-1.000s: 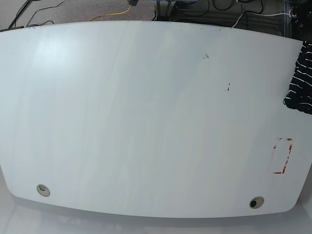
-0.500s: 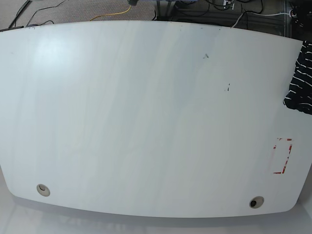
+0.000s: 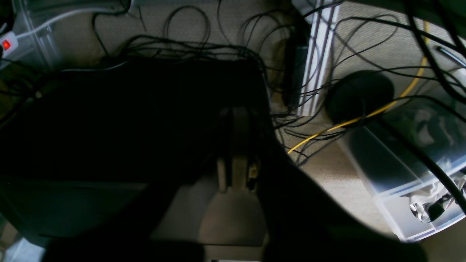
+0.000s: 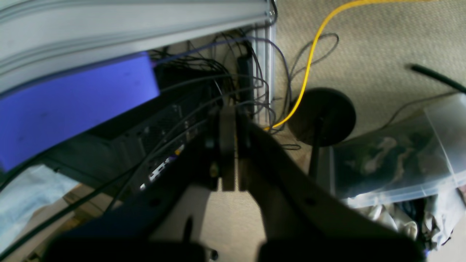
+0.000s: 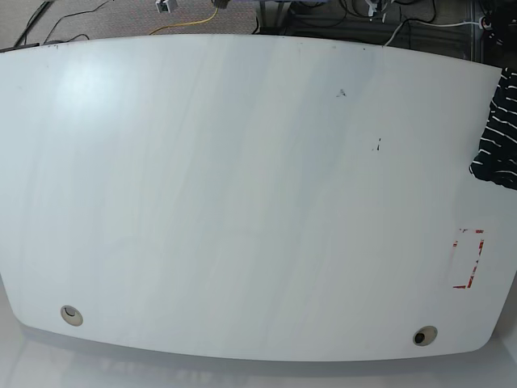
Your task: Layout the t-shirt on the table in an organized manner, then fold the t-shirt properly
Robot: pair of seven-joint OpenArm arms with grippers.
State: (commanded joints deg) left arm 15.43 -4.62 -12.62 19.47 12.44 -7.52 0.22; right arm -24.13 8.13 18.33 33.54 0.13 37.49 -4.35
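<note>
Black, thin-white-striped soft t-shirt sits bunched at the base view's right edge of the big white glossy table, mostly out of frame, long axis not readable. Neither arm shows over the tabletop. That edge is the left arm's side, so I'd judge the left arm nearer. Wrist views show floor, cables, a clear plastic bin and dark equipment: left gripper and right gripper both have jaws closed together, holding nothing. Only the base view shows the shirt.

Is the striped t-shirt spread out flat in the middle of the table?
No, the t-shirt sits bunched at the far right edge of the table, partly cut off by the base view.
</note>
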